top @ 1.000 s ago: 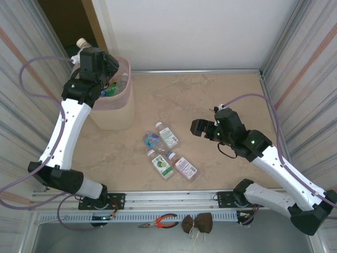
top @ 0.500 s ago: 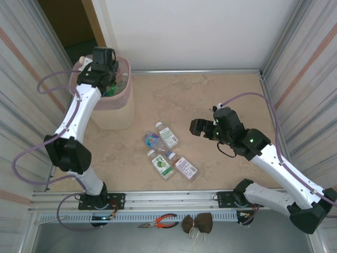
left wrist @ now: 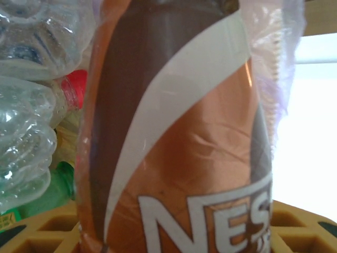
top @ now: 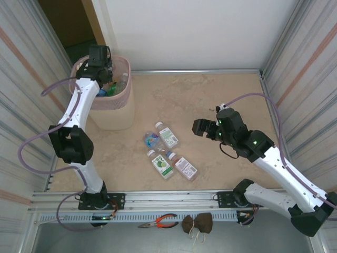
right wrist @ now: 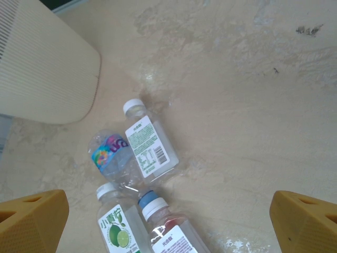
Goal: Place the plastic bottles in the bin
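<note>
My left gripper (top: 100,57) hangs over the back rim of the pale pink bin (top: 125,89). In the left wrist view a brown and orange Nestle-labelled bottle (left wrist: 174,121) stands between its yellow fingers (left wrist: 31,237), and the gripper (left wrist: 176,240) looks shut on it. Behind it lie clear crushed bottles (left wrist: 23,116) and a green one (left wrist: 55,192). My right gripper (top: 198,128) (right wrist: 168,226) hovers open above the table. Below it lie a white-labelled bottle (right wrist: 148,143), a crushed bottle (right wrist: 110,155), a lime-label bottle (right wrist: 117,229) and a blue-capped bottle (right wrist: 171,234).
Corrugated walls close in both sides, and a white wall stands behind. A metal rail (top: 168,199) runs along the near edge, with red-handled pliers (top: 160,221) and a brown object (top: 197,223) below it. The bin's cream wall (right wrist: 47,68) stands left of the bottles.
My left arm has sunk lower and shifted sideways over the bin, carrying the bottle. The right arm has barely shifted.
</note>
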